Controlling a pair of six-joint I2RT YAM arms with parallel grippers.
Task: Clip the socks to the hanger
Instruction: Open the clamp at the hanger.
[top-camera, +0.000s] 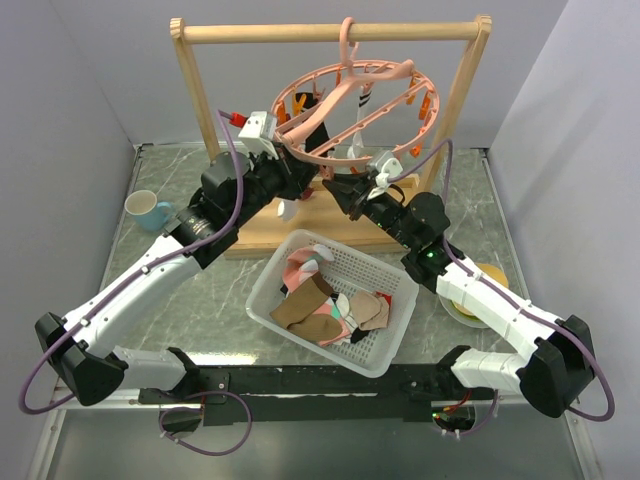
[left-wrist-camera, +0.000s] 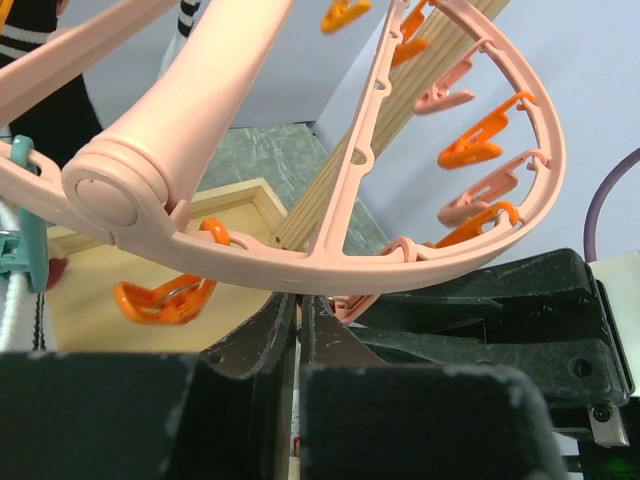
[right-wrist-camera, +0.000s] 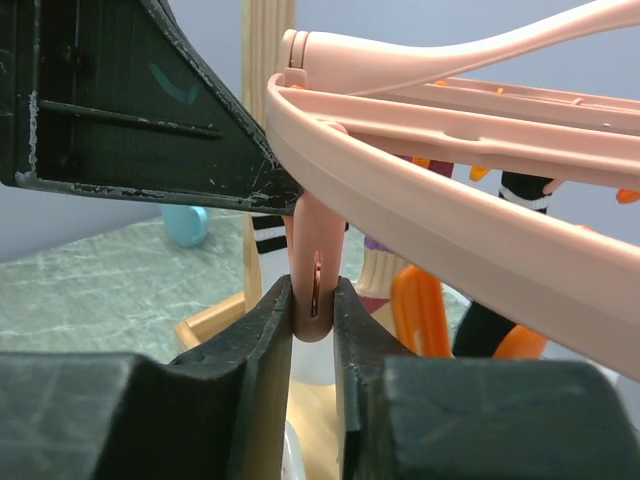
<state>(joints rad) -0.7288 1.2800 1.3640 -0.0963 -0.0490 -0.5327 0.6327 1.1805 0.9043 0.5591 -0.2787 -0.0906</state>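
The salmon-pink ring hanger hangs by its hook from the wooden rack, with a striped sock and a white one clipped on. Under the ring's near rim hangs a pink clip, and my right gripper is shut on it, with both fingers pressing its sides. My left gripper is shut just below the ring. A sliver of the background shows between its jaws. In the top view a white sock dangles beneath that gripper. The two grippers almost meet.
A white mesh basket with several loose socks stands between the arms. The wooden rack stands on its base at the back. A blue mug sits at the left and a yellow dish under the right arm. Orange clips line the ring.
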